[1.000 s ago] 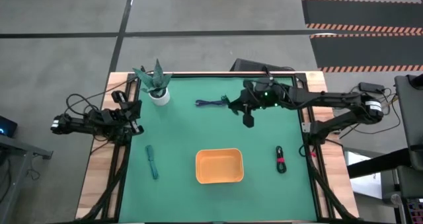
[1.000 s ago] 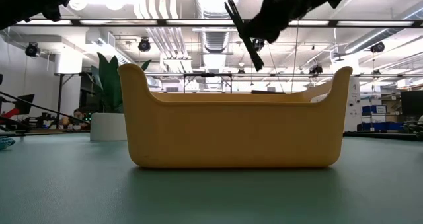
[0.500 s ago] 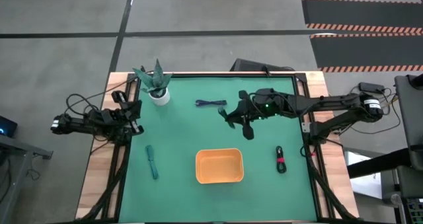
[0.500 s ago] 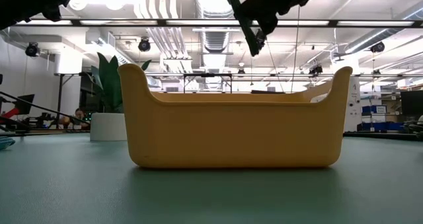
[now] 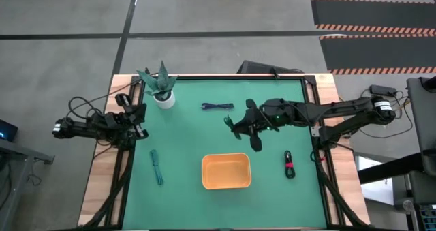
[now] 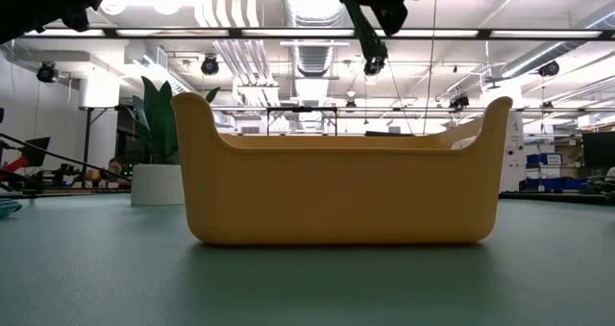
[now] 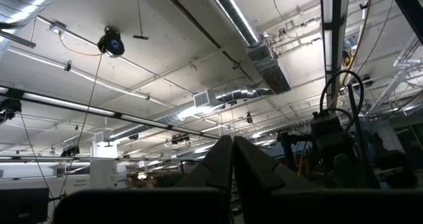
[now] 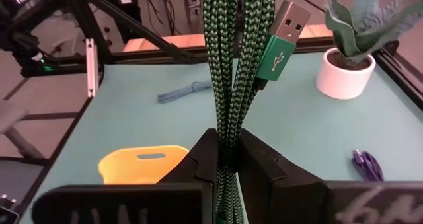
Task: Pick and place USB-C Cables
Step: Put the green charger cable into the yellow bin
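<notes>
My right gripper hangs over the mat beyond the orange tray and is shut on the green cable bundle, whose USB plug sticks out past the fingers. The dark blue cable lies flat near the far edge, and the teal cable lies left of the tray. To the tray's right lies the black cable with a red band. My left gripper is shut and waits at the table's left edge, pointing up at the ceiling. My right gripper pinches the green cable bundle between its two fingers, across several braided strands side by side. The strands run along the fingers and reach out past their tips. The bundle is lifted clear of the table.
A potted plant stands at the far left corner of the green mat. The orange tray fills the middle of the low view. Black frame rails run along the table's sides.
My right gripper has carried the green cable toward the table's near edge, closer to the tray. It has stayed shut on the bundle. In the low view it has risen toward the picture's top.
</notes>
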Robot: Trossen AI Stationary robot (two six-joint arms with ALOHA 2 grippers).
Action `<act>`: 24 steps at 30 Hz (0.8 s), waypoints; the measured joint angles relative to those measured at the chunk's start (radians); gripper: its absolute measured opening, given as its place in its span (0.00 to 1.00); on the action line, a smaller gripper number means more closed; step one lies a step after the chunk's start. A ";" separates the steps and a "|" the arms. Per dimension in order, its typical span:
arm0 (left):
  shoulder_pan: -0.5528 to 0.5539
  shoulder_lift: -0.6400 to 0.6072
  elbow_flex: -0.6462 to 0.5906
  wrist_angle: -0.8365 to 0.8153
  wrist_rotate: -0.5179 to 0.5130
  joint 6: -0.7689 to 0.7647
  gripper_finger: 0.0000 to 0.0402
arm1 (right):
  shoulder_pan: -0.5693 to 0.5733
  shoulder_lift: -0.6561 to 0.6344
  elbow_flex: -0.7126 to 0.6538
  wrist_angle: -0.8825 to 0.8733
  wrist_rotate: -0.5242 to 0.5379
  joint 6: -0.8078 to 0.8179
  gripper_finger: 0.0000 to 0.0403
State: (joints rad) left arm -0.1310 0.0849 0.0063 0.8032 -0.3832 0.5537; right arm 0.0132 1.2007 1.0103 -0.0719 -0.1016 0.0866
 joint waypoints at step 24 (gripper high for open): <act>0.000 0.006 0.000 -0.009 -0.001 0.000 0.00 | 0.050 0.292 0.449 -0.596 0.034 0.029 0.07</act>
State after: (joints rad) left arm -0.1310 0.0910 0.0063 0.7939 -0.3846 0.5537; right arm 0.0632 1.4922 1.4593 -0.6676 -0.0677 0.1160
